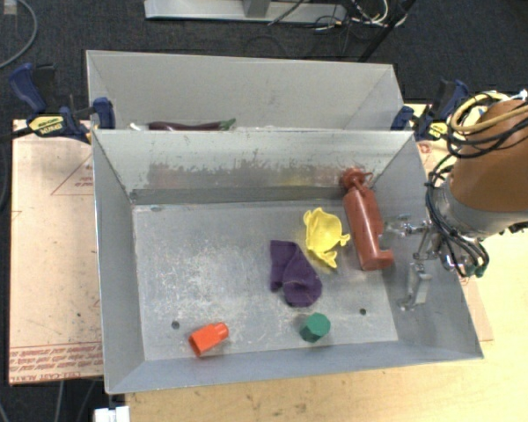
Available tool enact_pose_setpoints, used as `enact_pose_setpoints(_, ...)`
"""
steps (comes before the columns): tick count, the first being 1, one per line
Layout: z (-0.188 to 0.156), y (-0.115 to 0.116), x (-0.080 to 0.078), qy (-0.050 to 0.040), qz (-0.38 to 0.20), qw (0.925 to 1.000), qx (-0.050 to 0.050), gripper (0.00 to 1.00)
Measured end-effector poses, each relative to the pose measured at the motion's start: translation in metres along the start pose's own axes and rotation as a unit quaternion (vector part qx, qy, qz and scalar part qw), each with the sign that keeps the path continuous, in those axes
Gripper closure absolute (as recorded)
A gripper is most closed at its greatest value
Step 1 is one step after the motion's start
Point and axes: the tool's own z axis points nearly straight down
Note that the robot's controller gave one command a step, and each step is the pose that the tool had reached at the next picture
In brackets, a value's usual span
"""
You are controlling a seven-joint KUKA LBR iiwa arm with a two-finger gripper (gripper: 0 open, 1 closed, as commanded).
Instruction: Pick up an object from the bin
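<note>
Gripper [412, 275] – thin metal, at 3 o'clock in the grey metal bin [202, 262], over its sloped wall; open or closed, can't tell. Nearest thing – a smooth red-brown bottle [365, 222] lying at its 10 o'clock, w/ a crumpled yellow piece [324, 236] & limp purple cloth [292, 275] beyond.

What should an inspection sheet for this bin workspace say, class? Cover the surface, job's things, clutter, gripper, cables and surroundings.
Surface: grey bin, floor scuffed.
Job's things: red bottle at the right; yellow scrap left of it; purple cloth mid-floor; green plug and orange cup near the front.
Clutter: a dark, long item in the rear compartment.
Gripper: gripper by the bin's right wall, right of the red bottle.
Cables: wrist cables, yellow and black, looped on the arm; floor cables behind the bin.
Surroundings: dark carpet.
</note>
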Motion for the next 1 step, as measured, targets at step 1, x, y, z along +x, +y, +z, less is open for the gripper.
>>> enact_pose_setpoints(1, -0.0044, 0.0007, -0.0018, -0.0038, -0.002, 1.0, 0.001, 0.0)
